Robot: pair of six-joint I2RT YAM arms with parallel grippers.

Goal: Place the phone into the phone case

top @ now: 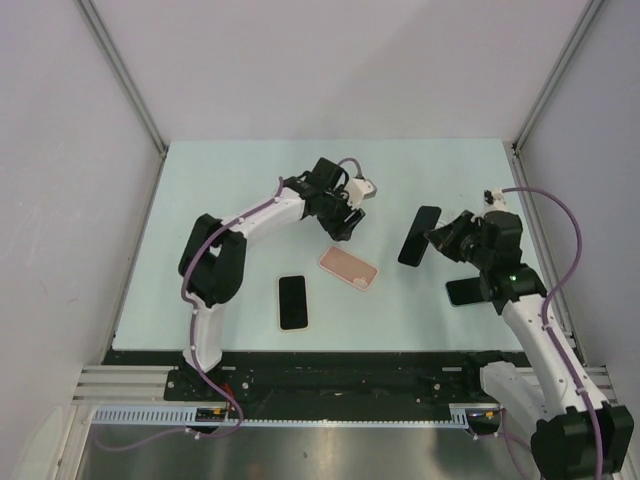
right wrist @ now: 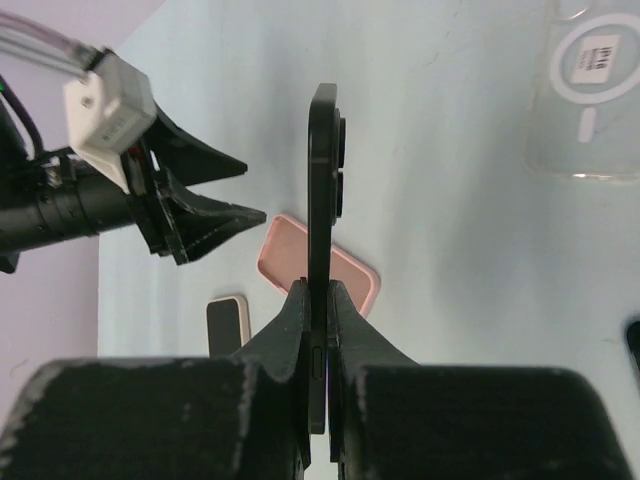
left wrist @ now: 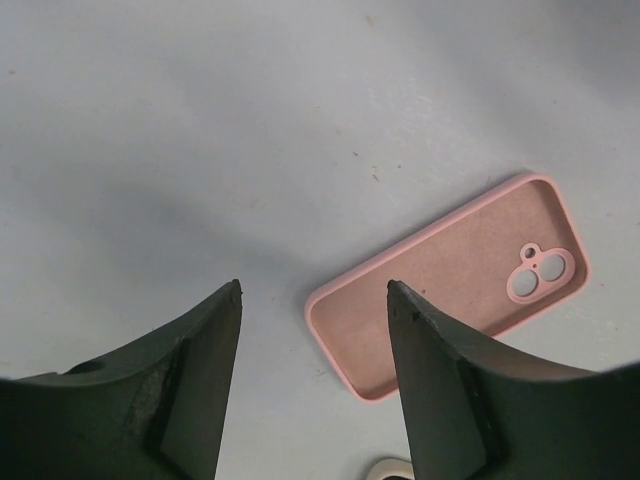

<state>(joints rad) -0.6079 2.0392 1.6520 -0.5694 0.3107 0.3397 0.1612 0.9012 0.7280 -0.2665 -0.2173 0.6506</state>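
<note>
A black phone [top: 418,235] is held on edge above the table, gripped near the middle of its long side by my right gripper [top: 437,238]; in the right wrist view the phone [right wrist: 322,170] stands upright between the shut fingers of that gripper [right wrist: 317,285]. The pink phone case [top: 348,266] lies open side up on the table, left of the phone; it also shows in the left wrist view [left wrist: 450,280] and the right wrist view [right wrist: 284,250]. My left gripper [top: 345,215] is open and empty, just above the case's far end [left wrist: 313,285].
A second phone with a beige edge [top: 292,302] lies screen up near the front, left of the case. Another dark phone [top: 465,291] lies under my right arm. A clear case [right wrist: 595,80] with a ring mark lies to the right.
</note>
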